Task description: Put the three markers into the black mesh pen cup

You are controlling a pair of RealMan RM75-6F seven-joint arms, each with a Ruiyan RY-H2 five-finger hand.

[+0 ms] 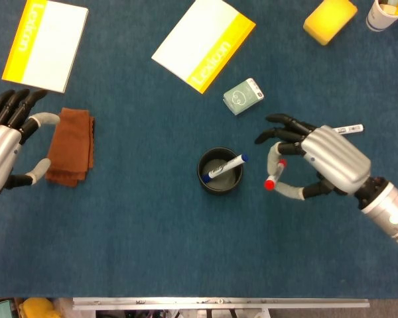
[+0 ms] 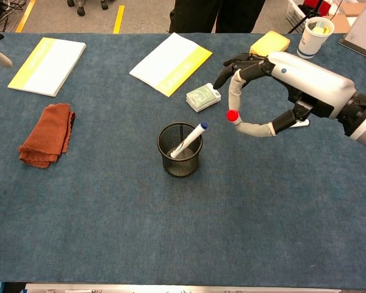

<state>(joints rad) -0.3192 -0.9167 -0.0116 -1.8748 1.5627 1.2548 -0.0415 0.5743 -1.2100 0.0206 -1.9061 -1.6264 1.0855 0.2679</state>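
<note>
The right hand (image 2: 293, 79) is hanging above the blue surface (image 2: 171, 232), pinching a red-capped marker (image 1: 274, 173) just right of the black mesh pen cup (image 2: 180, 149). A blue-capped marker (image 2: 190, 138) is leaning inside that cup. A 3rd marker (image 1: 346, 128) is lying on the surface, showing past the right hand. The left hand (image 1: 3, 142) is hanging open above the surface's left edge, fingers apart, beside a folded orange cloth (image 2: 46, 134). 2 yellow-and-white booklets (image 2: 171, 63), a small green box (image 2: 202, 97), a yellow sponge (image 2: 269, 44) and a paper cup (image 2: 314, 35) are lying further back. Beyond the surface, someone in dark trousers (image 2: 216, 15) is standing.
</note>
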